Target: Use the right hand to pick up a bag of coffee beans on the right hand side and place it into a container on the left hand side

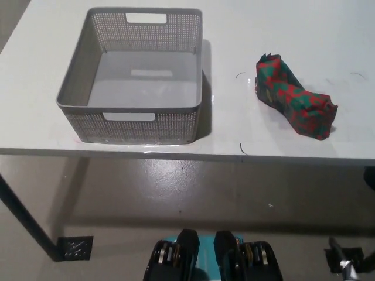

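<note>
Neither robot hand shows clearly: at the bottom right corner only a small black part of the right arm (345, 264) pokes into view, and at the right edge a dark sliver sits just below the surface's front edge, so whether the right robot hand is open or closed cannot be told; the white left robot hand is out of the picture altogether.

Largest in view is the white surface (246, 35), which fills the upper half of the head view and ends in a straight front edge running across the middle. Below that edge lies a beige floor, with a dark table leg slanting down at the far left to a black foot plate (75, 247).

On the left part of the surface stands the grey container (76, 82), a rectangular basket with perforated walls and a cut-out handle slot in its near and far walls; its smooth bottom is bare.

To the right of it, well apart from its wall, lies the bag of coffee beans (293, 99), a red and green patterned pouch resting on its side, slanting from upper left to lower right, with crumpled ends
</note>
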Motion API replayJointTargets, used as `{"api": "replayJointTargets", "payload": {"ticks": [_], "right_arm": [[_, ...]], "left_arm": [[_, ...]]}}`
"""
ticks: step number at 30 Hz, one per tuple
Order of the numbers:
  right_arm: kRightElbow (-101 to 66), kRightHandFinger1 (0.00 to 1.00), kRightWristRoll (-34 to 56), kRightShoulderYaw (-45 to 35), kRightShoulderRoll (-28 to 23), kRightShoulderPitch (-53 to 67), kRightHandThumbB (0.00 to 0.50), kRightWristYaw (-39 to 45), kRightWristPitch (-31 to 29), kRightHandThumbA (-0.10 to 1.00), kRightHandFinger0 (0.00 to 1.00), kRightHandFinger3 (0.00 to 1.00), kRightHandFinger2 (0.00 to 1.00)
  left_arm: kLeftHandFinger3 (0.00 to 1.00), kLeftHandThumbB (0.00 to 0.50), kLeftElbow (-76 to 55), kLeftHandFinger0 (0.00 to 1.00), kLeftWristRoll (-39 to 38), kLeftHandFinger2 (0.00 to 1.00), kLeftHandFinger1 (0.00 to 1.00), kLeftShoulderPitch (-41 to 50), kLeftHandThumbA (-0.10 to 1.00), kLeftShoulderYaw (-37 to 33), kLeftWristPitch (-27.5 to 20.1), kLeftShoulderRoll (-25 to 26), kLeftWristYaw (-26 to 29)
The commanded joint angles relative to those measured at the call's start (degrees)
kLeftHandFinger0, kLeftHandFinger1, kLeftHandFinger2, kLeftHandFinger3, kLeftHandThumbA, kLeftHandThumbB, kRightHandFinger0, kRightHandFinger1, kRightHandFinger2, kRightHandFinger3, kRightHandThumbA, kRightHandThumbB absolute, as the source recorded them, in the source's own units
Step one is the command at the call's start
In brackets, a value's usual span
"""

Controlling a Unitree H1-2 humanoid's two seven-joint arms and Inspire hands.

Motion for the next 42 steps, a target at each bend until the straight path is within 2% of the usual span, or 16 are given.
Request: {"api": "replayJointTargets", "payload": {"ticks": [1, 3, 5, 7, 11, 14, 18, 21, 25, 27, 31, 32, 34, 36, 40, 42], "right_arm": [[-2.51, 1.00, 0.02, -2.02, -0.67, -7.00, 0.500, 0.84, 1.38, 0.96, 1.00, 1.00, 1.00], [-0.51, 1.00, -1.09, -2.78, -0.91, -11.46, 0.500, 0.81, 2.53, 0.99, 1.00, 1.00, 1.00], [1.64, 1.00, -2.39, -3.34, -1.45, -15.57, 0.500, 1.02, 3.92, 1.00, 1.00, 1.00, 1.00], [4.36, 1.00, -2.97, -3.73, -1.81, -19.07, 0.500, 0.84, 4.71, 1.00, 1.00, 1.00, 1.00], [7.08, 1.00, -0.31, -4.30, -1.64, -23.92, 0.500, 1.50, 6.41, 0.94, 1.00, 1.00, 1.00], [9.01, 0.96, -0.69, -4.93, -1.68, -27.70, 0.500, 0.86, 6.99, 0.96, 1.00, 1.00, 1.00], [10.22, 1.00, -2.64, -5.49, -1.94, -32.18, 0.500, 0.36, 9.17, 0.95, 1.00, 1.00, 1.00], [9.91, 1.00, -2.55, -5.62, -2.97, -36.89, 0.500, 2.74, 14.29, 0.93, 1.00, 1.00, 1.00], [12.28, 1.00, -6.59, -5.48, -4.58, -44.75, 0.500, 1.77, 18.05, 0.97, 1.00, 1.00, 1.00], [11.87, 1.00, -9.78, -4.92, -5.49, -48.41, 0.500, 2.51, 22.03, 1.00, 1.00, 1.00, 1.00], [4.28, 1.00, -17.71, -1.99, -6.80, -53.18, 0.490, 9.51, 33.04, 0.92, 1.00, 1.00, 1.00], [3.68, 1.00, -18.63, -1.50, -6.99, -53.60, 0.499, 10.22, 34.02, 0.91, 1.00, 1.00, 1.00], [2.56, 1.00, -24.14, 0.49, -8.28, -56.44, 0.467, 13.68, 37.26, 0.84, 1.00, 1.00, 1.00], [4.94, 1.00, -28.25, 2.54, -10.12, -61.34, 0.499, 16.70, 39.30, 0.82, 1.00, 1.00, 1.00], [10.85, 1.00, -30.12, 5.32, -12.77, -68.61, 0.500, 22.03, 43.25, 0.82, 1.00, 1.00, 1.00], [15.53, 1.00, -30.14, 7.38, -14.25, -72.78, 0.500, 25.31, 44.80, 0.87, 1.00, 1.00, 1.00]], "left_arm": [[1.00, 0.350, -2.90, 1.00, 0.02, 1.00, 1.00, -5.95, 1.00, 1.20, -1.88, -1.26, 0.71], [1.00, 0.382, -3.51, 1.00, -0.85, 1.00, 1.00, -9.12, 1.00, 2.01, 1.10, -1.67, 0.24], [1.00, 0.385, -3.73, 1.00, -1.75, 1.00, 1.00, -12.07, 1.00, 2.56, 3.45, -1.74, -0.07], [1.00, 0.354, -2.62, 1.00, -1.65, 1.00, 1.00, -14.95, 1.00, 3.27, 3.71, -1.91, 0.42], [1.00, 0.355, -1.55, 1.00, -2.20, 1.00, 1.00, -19.31, 1.00, 4.50, 6.35, -1.69, -0.58], [1.00, 0.376, -0.80, 1.00, -2.95, 1.00, 1.00, -22.15, 1.00, 5.10, 8.40, -1.28, -1.72], [1.00, 0.352, 0.45, 1.00, -3.68, 1.00, 1.00, -24.57, 1.00, 5.73, 8.87, -0.83, -2.15], [1.00, 0.373, 0.06, 1.00, -3.63, 1.00, 1.00, -25.46, 1.00, 5.89, 10.09, -1.17, -2.29], [1.00, 0.358, -0.50, 1.00, -3.17, 1.00, 1.00, -24.83, 1.00, 5.44, 9.66, -1.02, -2.56], [1.00, 0.353, -0.79, 1.00, -2.83, 1.00, 1.00, -23.65, 1.00, 4.99, 8.83, -0.67, -2.74], [1.00, 0.365, -1.63, 1.00, -2.24, 1.00, 1.00, -21.12, 1.00, 4.25, 8.38, -0.68, -2.68], [1.00, 0.365, -1.75, 1.00, -2.22, 1.00, 1.00, -20.75, 1.00, 4.19, 8.42, -0.70, -2.70], [1.00, 0.363, -2.29, 1.00, -2.18, 1.00, 1.00, -19.66, 1.00, 3.89, 8.28, -0.73, -2.81], [1.00, 0.375, -2.43, 1.00, -2.52, 1.00, 1.00, -18.37, 1.00, 3.56, 7.52, -0.72, -2.87], [1.00, 0.399, -3.07, 1.00, -2.85, 1.00, 1.00, -17.45, 1.00, 3.23, 7.58, -0.69, -3.18], [1.00, 0.404, -3.56, 1.00, -2.77, 1.00, 1.00, -17.00, 1.00, 3.03, 7.74, -0.58, -3.32]]}}
